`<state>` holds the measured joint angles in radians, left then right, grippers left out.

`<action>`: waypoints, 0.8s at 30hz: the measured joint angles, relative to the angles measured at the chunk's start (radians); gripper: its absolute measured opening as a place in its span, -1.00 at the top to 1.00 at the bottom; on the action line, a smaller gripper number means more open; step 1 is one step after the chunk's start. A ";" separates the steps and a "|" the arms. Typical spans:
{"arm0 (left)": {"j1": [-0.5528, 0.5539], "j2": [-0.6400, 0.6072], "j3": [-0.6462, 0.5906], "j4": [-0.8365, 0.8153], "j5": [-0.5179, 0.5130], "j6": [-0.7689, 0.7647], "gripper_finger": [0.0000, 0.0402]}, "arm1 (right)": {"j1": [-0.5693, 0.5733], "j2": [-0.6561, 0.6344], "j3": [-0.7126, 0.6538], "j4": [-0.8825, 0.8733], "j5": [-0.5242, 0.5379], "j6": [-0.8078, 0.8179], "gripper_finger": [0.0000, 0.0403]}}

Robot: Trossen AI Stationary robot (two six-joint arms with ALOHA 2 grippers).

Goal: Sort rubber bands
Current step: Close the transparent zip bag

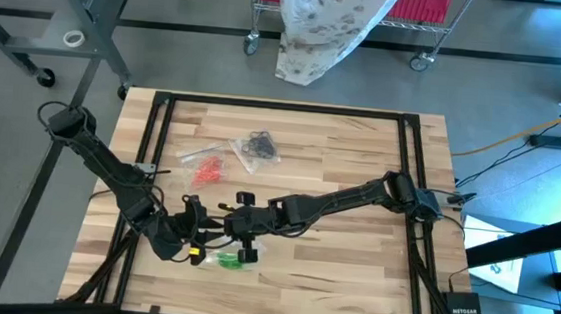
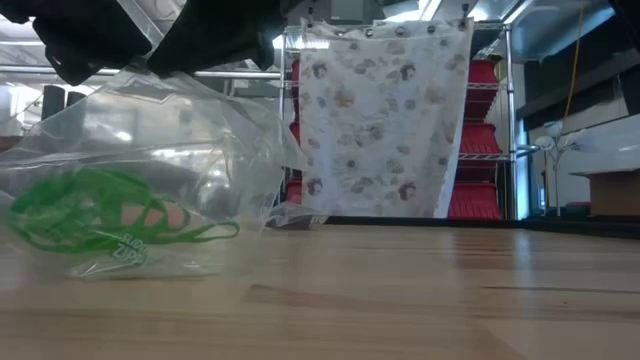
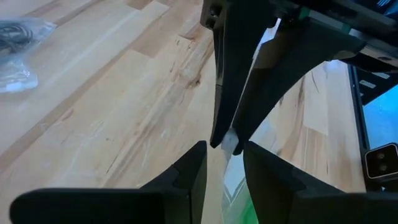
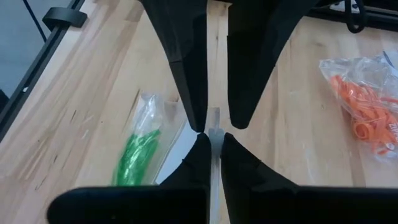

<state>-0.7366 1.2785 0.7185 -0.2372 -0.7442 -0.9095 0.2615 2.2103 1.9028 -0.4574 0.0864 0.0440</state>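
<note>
A clear plastic bag holding green rubber bands (image 2: 90, 215) stands near the table's front edge (image 1: 227, 260). My right gripper (image 4: 214, 144) reaches in from the right and is shut on the bag's upper edge. My left gripper (image 3: 225, 163) faces it from the left and is open. Its fingers stand on either side of the same strip of plastic, and I cannot tell whether they touch it. In the low view both grippers show as dark shapes above the bag. My right gripper pinches the bag's clear upper edge (image 4: 214, 124) between its two fingertips, slanting down from the table's right side. The bag hangs below the fingers. Its lower part with the green bands (image 2: 100, 262) rests on the table.
A bag of orange-red rubber bands (image 1: 209, 166) and a bag of black ones (image 1: 256, 147) lie toward the far side, left of centre. Black frame rails (image 1: 154, 167) run along the table's edges. Bare wood lies to the right (image 1: 353, 253).
</note>
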 joint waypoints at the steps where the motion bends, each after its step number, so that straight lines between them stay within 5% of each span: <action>1: 0.000 0.000 0.000 -0.002 0.000 0.000 0.51 | 0.000 0.000 0.000 0.000 0.000 0.000 0.92; 24: 0.001 0.000 0.000 -0.014 -0.013 0.001 0.51 | 0.000 0.000 0.001 -0.001 0.000 0.011 0.85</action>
<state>-0.7357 1.2785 0.7185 -0.2516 -0.7568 -0.9089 0.2615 2.2102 1.9034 -0.4588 0.0864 0.0547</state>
